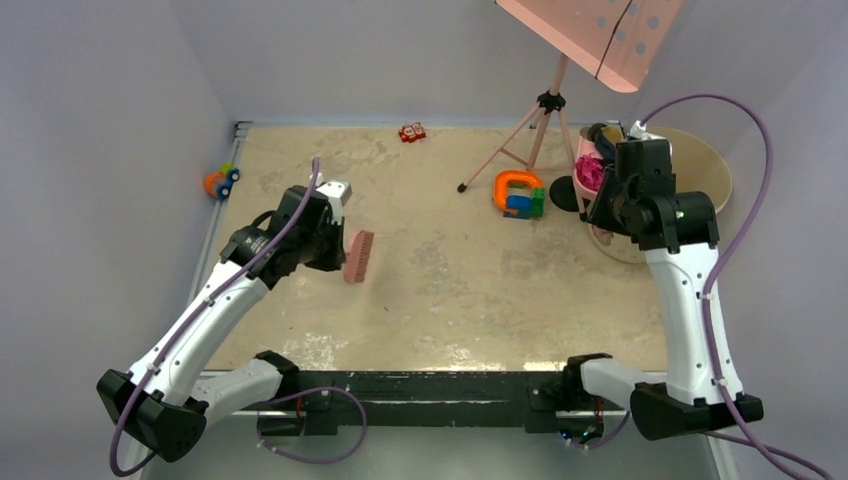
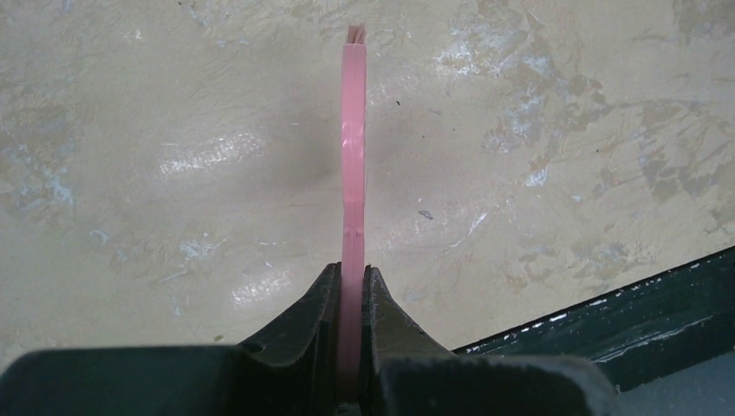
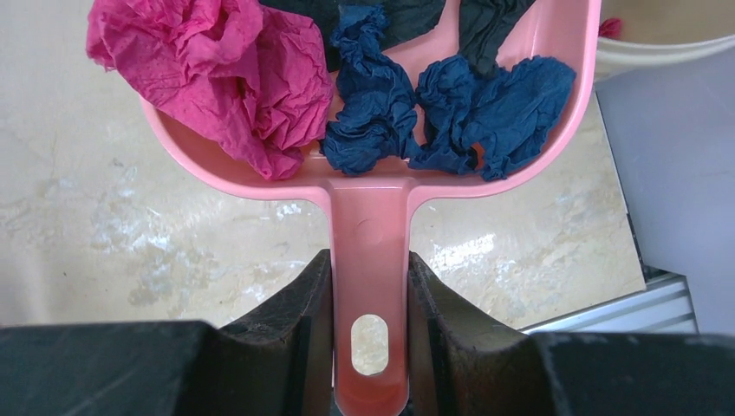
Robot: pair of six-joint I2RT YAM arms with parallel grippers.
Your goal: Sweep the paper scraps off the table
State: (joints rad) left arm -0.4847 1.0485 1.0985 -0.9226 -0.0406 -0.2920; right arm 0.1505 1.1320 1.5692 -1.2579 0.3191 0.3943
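Holding loaded dustpan (image 3: 373, 234) beside bin (image 1: 705, 165) at right edge of desk (image 1: 450, 290). Right fingers (image 3: 314, 303) clamp its handle; paper scraps (image 3: 381, 104) heaped inside. Left fingers (image 2: 322, 299) pinch brush (image 2: 353, 173) above desk. Risk: magenta wad overhangs dustpan rim; early tilt or jolt could spill it back onto desk.

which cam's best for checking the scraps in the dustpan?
Right wrist: the paper scraps, magenta, dark blue and black, lie in the pink dustpan up close. Top external shows only a small magenta patch beside the right arm. Left wrist shows none, just the brush.
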